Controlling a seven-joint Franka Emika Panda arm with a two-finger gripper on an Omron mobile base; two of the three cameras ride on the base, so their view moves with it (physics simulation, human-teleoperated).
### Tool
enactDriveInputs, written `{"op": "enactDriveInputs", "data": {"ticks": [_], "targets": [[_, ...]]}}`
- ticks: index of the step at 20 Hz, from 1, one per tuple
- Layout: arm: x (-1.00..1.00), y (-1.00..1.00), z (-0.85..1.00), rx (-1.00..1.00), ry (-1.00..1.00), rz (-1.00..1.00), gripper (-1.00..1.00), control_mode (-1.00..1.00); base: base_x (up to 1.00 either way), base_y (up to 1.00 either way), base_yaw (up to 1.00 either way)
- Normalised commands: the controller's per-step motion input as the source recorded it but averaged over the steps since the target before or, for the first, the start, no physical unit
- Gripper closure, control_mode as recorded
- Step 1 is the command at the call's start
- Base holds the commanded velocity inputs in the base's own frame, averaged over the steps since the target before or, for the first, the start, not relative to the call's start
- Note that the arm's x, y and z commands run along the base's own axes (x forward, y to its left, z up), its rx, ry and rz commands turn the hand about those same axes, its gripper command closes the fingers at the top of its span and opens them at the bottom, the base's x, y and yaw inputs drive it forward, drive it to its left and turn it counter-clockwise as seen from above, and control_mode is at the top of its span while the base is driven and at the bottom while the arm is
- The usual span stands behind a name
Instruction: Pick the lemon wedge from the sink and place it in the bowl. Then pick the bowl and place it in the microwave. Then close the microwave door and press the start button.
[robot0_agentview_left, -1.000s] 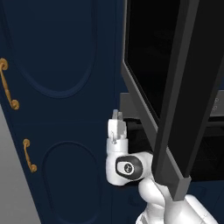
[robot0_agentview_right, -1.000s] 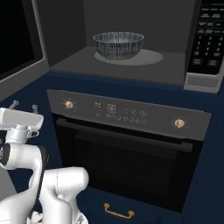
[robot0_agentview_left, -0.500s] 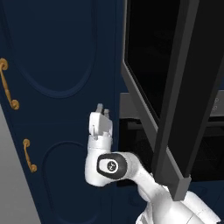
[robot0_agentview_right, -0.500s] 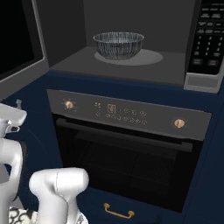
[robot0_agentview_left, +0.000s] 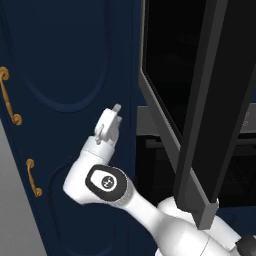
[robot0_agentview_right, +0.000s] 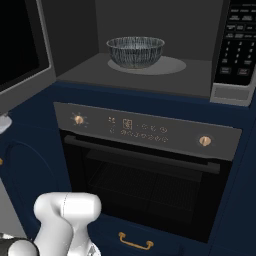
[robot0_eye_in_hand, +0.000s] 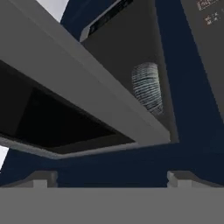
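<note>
Your hand (robot0_agentview_left: 111, 124) is spread wide and carries nothing; in the hand view its two grey fingertips (robot0_eye_in_hand: 41, 178) stand far apart with only blue cabinet between them; the bowl (robot0_agentview_right: 135, 50) already sits inside the microwave (robot0_agentview_right: 150, 75), on the cavity floor, so I judge the carrying done and the closing next; whether the lemon wedge lies in the bowl I cannot tell from here; what matters now is the microwave door (robot0_agentview_left: 200, 105), which stands swung out and open, just beside the hand on its right as the left base view shows it, its long edge running up and down there; in the hand view the same door crosses as a broad grey slab above and ahead of the fingertips, with the cavity and the bowl beyond it; to shut it you will likely need the hand on the door's outer face, the side away from the cavity, pushing toward the opening; watch that the arm does not sit in the door's swing; the keypad (robot0_agentview_right: 239, 35) with the start button lies on the far side of the cavity from the hand.
</note>
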Motion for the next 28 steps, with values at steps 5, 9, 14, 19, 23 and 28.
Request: {"op": "enactDriveInputs", "data": {"ticks": [5, 9, 14, 19, 23, 28], "targets": [[-0.49, -0.28, 0.37, 0.36, -0.01, 0.0, -1.0, -1.0, 0.0, 0.0, 0.0], [-0.48, -0.54, 0.43, 0.39, 0.0, 0.06, -1.0, -1.0, 0.0, 0.0, 0.0], [-0.36, -0.7, 0.36, 0.38, -0.01, 0.07, -1.0, -1.0, 0.0, 0.0, 0.0], [-0.45, -0.83, 0.12, 0.33, -0.05, 0.09, -1.0, -1.0, 0.0, 0.0, 0.0], [-0.38, -0.91, 0.05, 0.24, -0.08, 0.11, -1.0, -1.0, 0.0, 0.0, 0.0], [-0.19, -0.85, 0.14, 0.2, -0.02, 0.18, -1.0, -1.0, 0.0, 0.0, 0.0]]}}
